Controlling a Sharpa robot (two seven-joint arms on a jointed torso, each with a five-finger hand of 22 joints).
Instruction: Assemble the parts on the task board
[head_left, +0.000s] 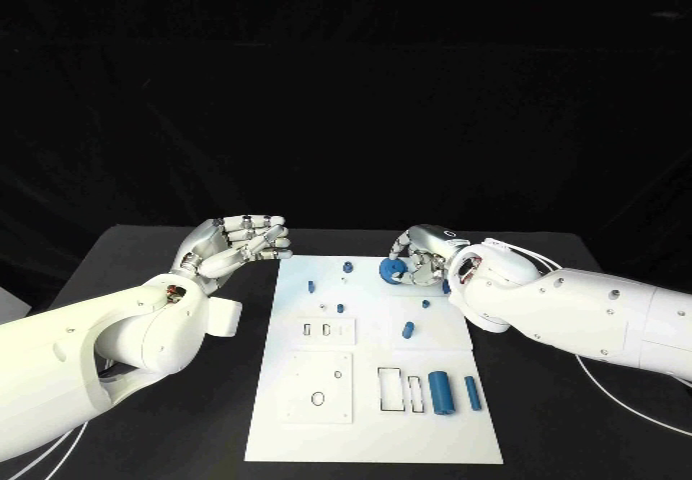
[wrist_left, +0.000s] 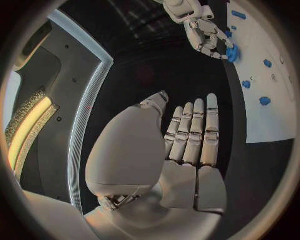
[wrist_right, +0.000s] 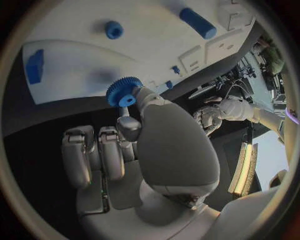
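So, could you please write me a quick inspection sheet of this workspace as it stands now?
Surface: black table, bare beside the board.
Job's things: white task board flat at centre; two blue cylinders lying near its right edge; small blue pegs further up.
Clutter: nothing seen.
Hands: right hand holds a blue gear over the board's far end; left hand holds nothing, off the board's far left corner.
Cables: white cable on table at right.
Surroundings: dark backdrop.
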